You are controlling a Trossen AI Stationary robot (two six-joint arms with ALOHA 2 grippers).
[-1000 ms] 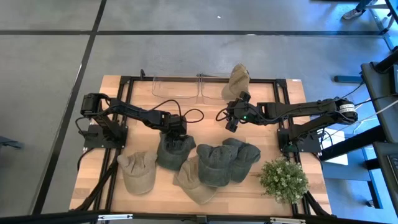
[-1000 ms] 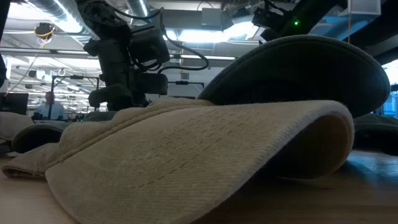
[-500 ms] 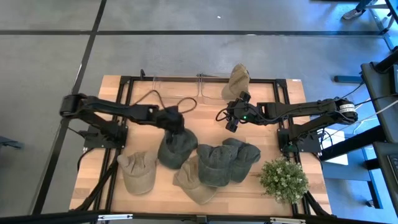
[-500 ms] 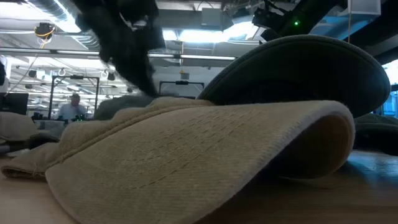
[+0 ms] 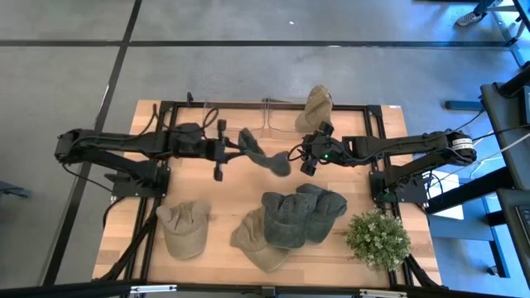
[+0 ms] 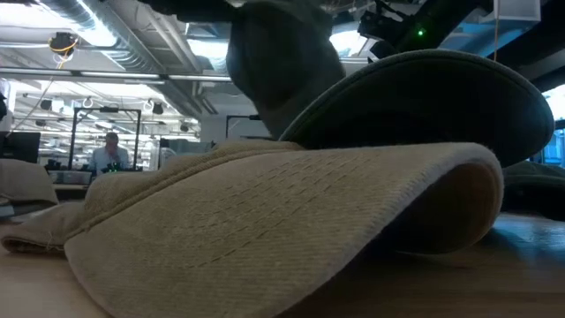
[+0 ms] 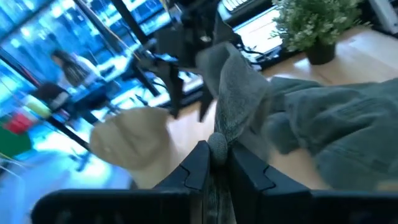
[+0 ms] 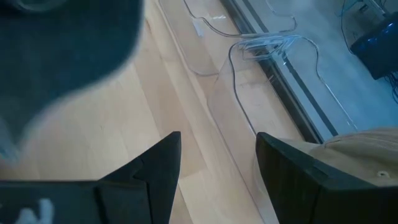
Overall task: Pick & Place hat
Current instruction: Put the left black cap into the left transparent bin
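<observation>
The left tool is clamped on a grey hat lifted above the table. The right tool waits nearby, fingers apart. Four hats lie by a potted plant; a fifth stands at the far edge.

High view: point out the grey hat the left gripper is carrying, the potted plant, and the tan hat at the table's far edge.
grey hat (image 5: pixel 265 155), high view, on its hanging crown.
potted plant (image 5: pixel 378 239), high view, middle of the foliage.
tan hat (image 5: pixel 315 108), high view, on its crown.
</observation>
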